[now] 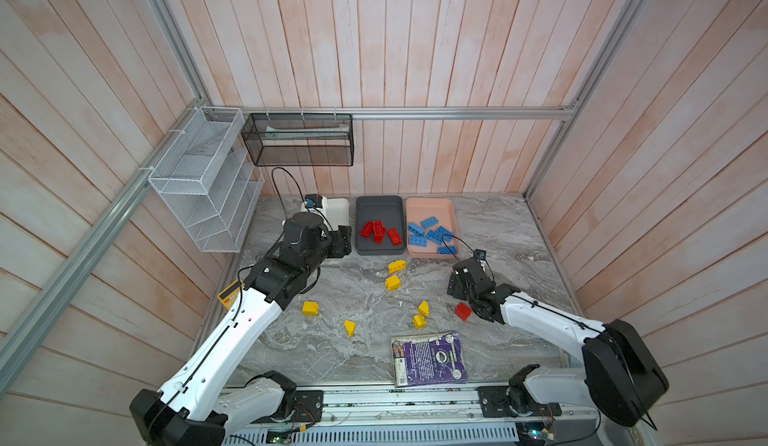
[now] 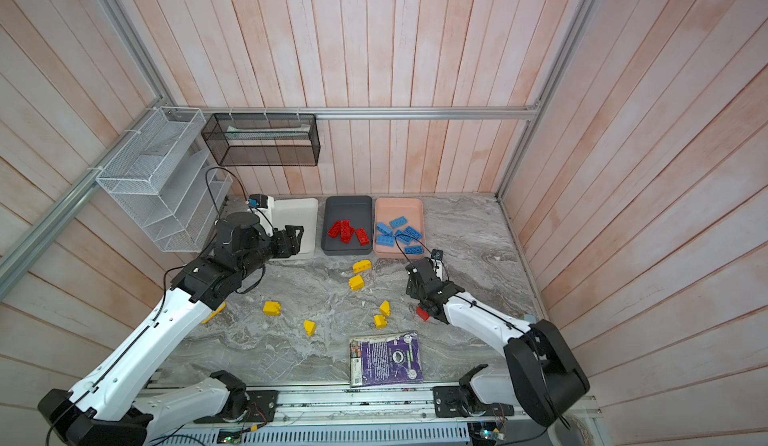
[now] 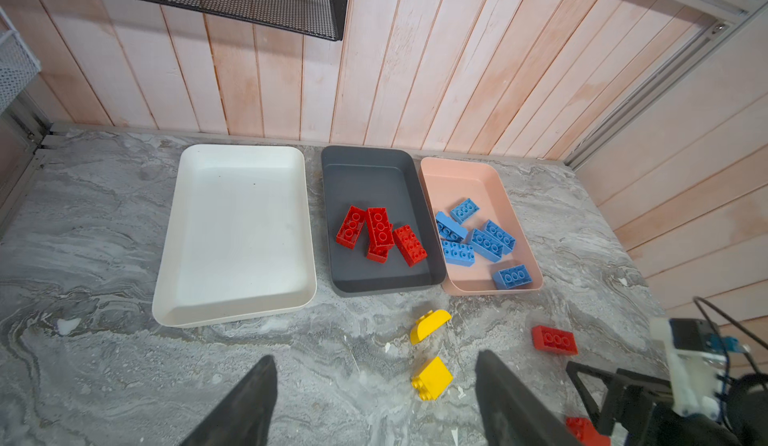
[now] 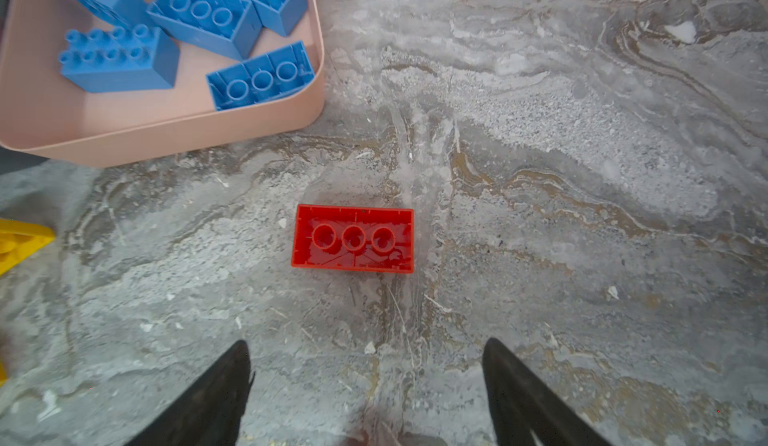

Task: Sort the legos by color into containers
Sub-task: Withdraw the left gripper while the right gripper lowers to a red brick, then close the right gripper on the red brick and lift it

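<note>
Our left gripper (image 3: pixel 376 356) and right gripper (image 4: pixel 366 341) hang open, empty; grey tray (image 3: pixel 365 186) holds red legos (image 3: pixel 380 232), pink tray (image 3: pixel 461 182) blue legos (image 3: pixel 484 244); yellow legos (image 1: pixel 392 282), two red legos (image 4: pixel 353 238) dot the counter (image 1: pixel 332 352).

Top views high overhead, wrist views low, sharing pink tray (image 3: pixel 465 178)

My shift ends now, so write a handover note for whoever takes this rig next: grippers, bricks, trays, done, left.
Left gripper: open, empty, facing the trays.
Right gripper: open, empty, aimed at a loose red studded plastic brick.
Done: four red bricks in the dark grey plastic tray; six blue bricks in the salmon pink tray.
Left: that red brick, a second red brick, six yellow bricks on the marbled table; white plastic tray empty.
</note>
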### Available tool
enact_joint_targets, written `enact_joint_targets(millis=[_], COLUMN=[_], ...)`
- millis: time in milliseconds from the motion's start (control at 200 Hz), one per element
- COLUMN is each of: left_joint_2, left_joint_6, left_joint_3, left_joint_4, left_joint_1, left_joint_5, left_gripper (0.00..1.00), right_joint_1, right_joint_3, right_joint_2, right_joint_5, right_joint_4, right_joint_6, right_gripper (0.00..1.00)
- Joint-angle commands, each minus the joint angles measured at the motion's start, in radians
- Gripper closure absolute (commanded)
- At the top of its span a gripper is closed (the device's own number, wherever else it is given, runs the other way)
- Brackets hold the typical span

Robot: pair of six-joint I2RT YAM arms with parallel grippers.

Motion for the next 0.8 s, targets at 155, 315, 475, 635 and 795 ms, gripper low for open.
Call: enact_joint_targets(millis=[155, 315, 475, 635, 795], left_joint_2=[-0.065, -0.070, -0.069, -0.074, -0.074], left_joint_6=[0.034, 0.032, 0.036, 0.040, 0.039], left_joint_3=[-0.109, -0.141, -0.155, -0.162, -0.163], left_joint_4=[0.021, 0.034, 0.037, 0.039, 0.040], left_joint_1=[0.004, 0.005, 0.005, 0.005, 0.006], left_joint_5=[-0.016, 0.008, 0.016, 0.017, 0.019], left_gripper=[0.23, 0.22, 0.22, 0.22, 0.22], right_joint_1=[-0.095, -0.109, -0.120, -0.193, -0.209], right_joint_3=[0.119, 0.192, 0.261, 0.281, 0.281], right_joint_2=[0.159, 0.251, 0.346, 0.403, 0.411], right_joint_5=[-0.134, -0.150, -0.176, -0.231, -0.257], right_joint_4=[0.033, 0.033, -0.002, -0.013, -0.006], right_joint_6=[-0.058, -0.094, -0.095, -0.090, -0.100], right_gripper=[0.09, 0.08, 0.11, 0.14, 0.20])
